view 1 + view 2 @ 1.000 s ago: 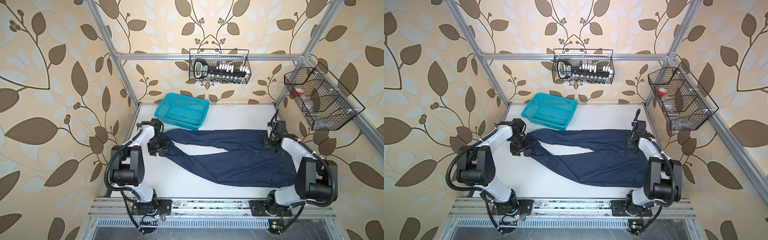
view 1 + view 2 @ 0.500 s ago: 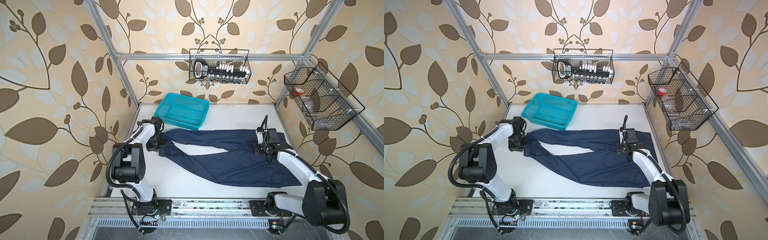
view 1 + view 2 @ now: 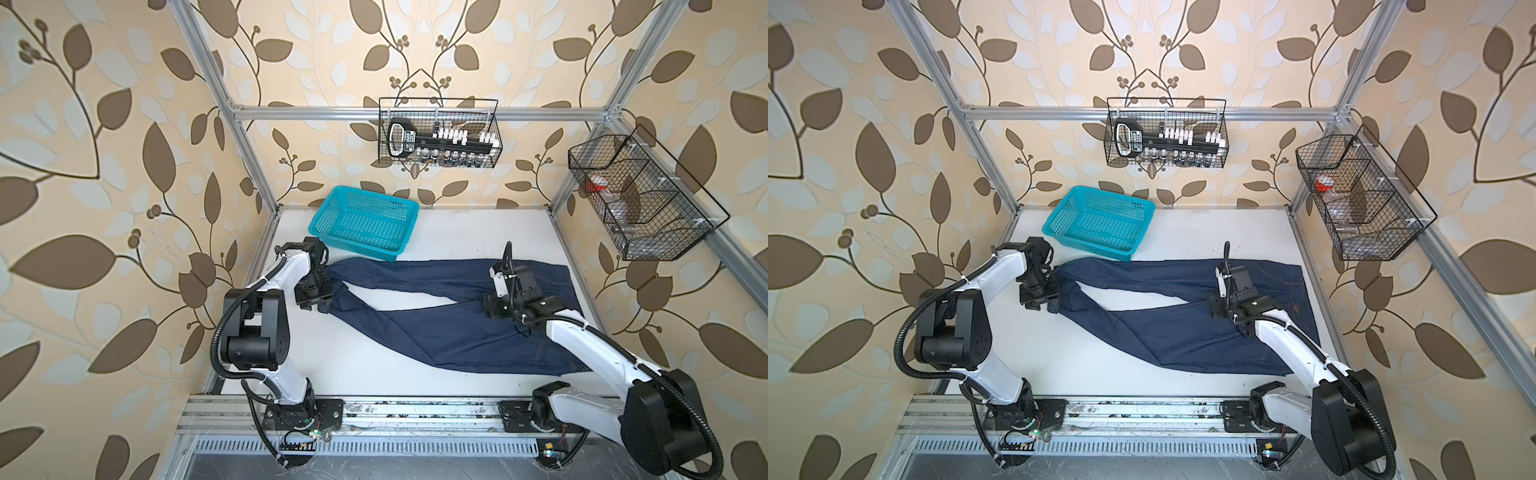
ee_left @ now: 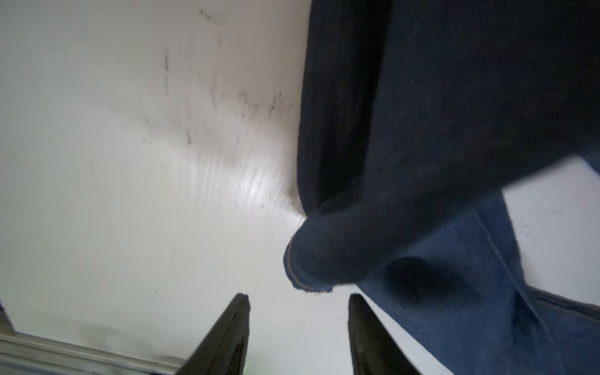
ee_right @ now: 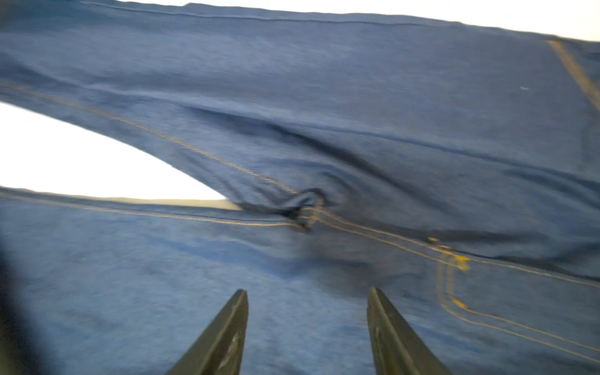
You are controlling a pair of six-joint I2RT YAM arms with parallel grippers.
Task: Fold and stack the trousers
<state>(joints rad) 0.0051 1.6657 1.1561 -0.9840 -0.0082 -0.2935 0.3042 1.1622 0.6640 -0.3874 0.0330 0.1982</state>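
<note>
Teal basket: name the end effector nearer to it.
Left. The left end effector sits close by the basket, at the jeans' cuffs; the right end effector is farther, over their crotch.

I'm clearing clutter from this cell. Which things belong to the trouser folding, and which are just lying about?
Job: long dark navy denim jeans; left gripper; right gripper.
Lying about: teal perforated plastic basket; black wire back-wall basket; black wire side-wall basket.
</note>
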